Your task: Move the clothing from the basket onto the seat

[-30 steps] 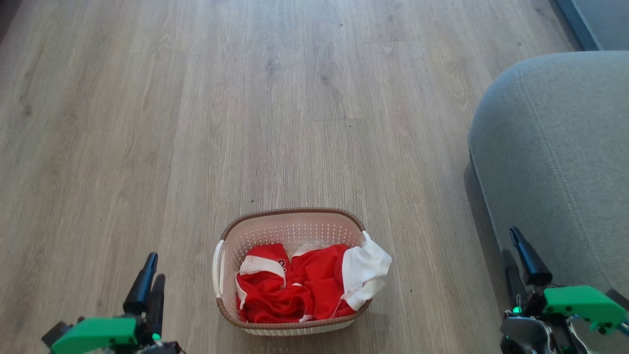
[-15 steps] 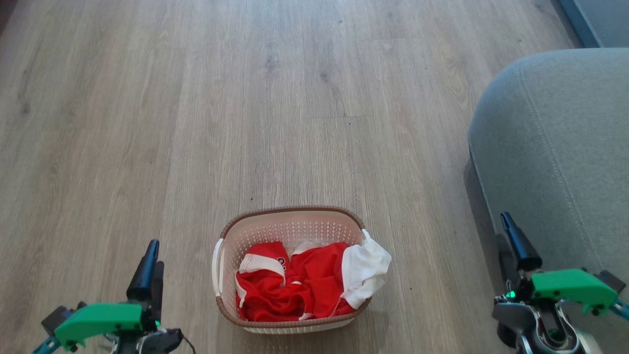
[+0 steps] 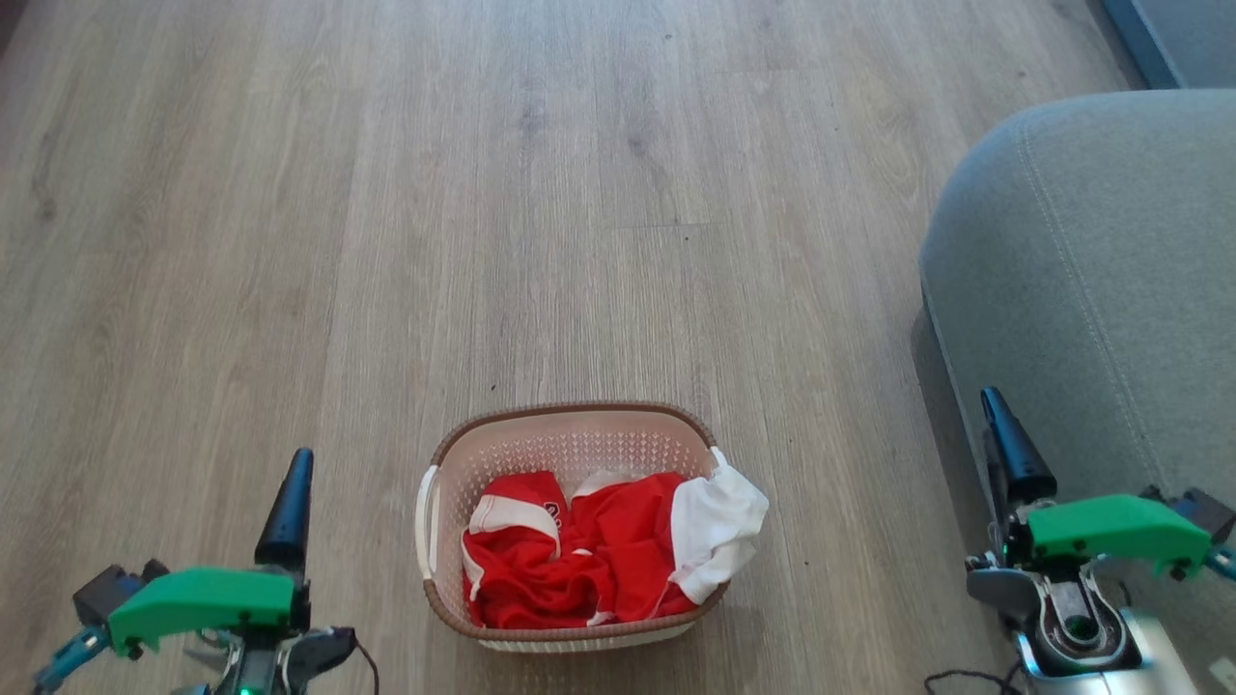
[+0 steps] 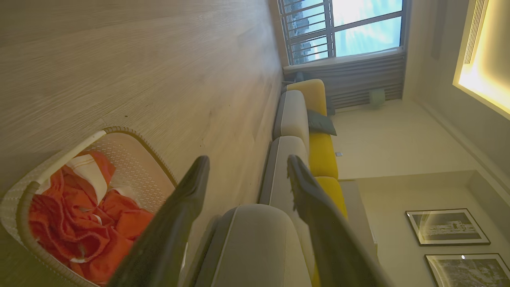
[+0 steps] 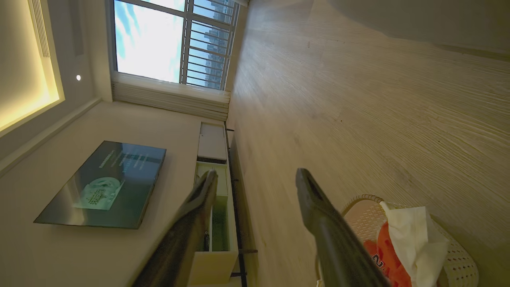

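While the large grey fabric seat [image 3: 1091,290] stands at the right, the small cream perforated plastic basket [image 3: 570,413] sits near centre on the pale wood floor [image 3: 579,193], holding the crumpled red-and-white clothing [image 3: 579,560]. The dark-fingered left gripper [image 4: 248,159] and right gripper [image 5: 257,172] flank it, jaws spread wide, gripping nothing. One should probably descend onto the heap's middle and pinch a thick fold, clear of the rim.

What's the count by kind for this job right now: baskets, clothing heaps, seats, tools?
basket: 1
clothing heap, in the basket, number of garments unclear: 1
seat: 1
tools, both open, left tool and right tool: 2
Total: 5
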You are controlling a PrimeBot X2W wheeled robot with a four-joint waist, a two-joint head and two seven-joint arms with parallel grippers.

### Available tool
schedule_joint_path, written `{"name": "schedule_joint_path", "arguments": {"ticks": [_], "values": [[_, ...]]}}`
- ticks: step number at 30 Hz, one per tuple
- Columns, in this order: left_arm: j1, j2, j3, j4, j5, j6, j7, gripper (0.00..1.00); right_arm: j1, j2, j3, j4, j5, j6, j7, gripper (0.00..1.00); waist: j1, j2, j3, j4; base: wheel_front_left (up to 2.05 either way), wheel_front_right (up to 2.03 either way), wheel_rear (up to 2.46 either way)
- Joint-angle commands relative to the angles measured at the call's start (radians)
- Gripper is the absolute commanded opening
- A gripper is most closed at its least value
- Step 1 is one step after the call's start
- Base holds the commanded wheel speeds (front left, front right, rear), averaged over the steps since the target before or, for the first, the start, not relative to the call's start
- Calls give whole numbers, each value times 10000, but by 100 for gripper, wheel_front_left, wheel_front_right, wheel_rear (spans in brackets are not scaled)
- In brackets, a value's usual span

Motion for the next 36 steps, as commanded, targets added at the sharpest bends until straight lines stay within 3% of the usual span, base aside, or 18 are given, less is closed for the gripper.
{"name": "schedule_joint_path", "arguments": {"ticks": [1,36], "values": [[-629,185,124,-231,260,-7,-133,100,-665,-190,106,-246,-239,3,-113,100,0,0,4,-1,0,0,0],[-1494,262,387,11,5549,-12,-1157,100,-2007,-513,1185,583,-4891,3,-1149,100,0,0,174,-61,0,0,0]]}}
